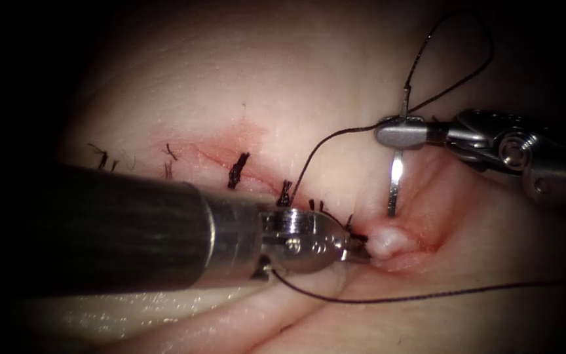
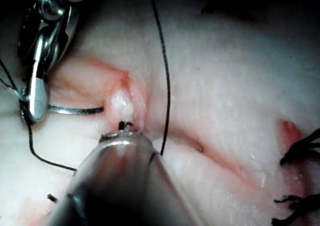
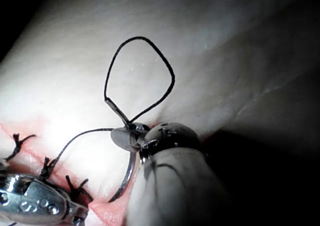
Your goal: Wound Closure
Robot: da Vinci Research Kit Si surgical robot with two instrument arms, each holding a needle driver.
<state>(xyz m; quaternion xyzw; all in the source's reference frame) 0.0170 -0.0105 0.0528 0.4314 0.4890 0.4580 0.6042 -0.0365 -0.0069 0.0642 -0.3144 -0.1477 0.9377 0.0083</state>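
While the right tool [image 1: 401, 133] grips the needle [image 1: 395, 177] near its thread end, jaws closed, the needle hangs point-down just right of the cut [image 1: 397, 252]; the left tool [image 1: 358, 252], jaws closed, pinches the tissue [image 1: 296, 78] edge directly beneath

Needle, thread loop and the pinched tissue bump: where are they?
needle [image 1: 395, 174]: endoscope view, shiny shaft below the right tool's jaws.
thread loop [image 3: 141, 38]: right wrist view, top of the loop.
tissue bump [image 1: 388, 241]: endoscope view, its pale middle.
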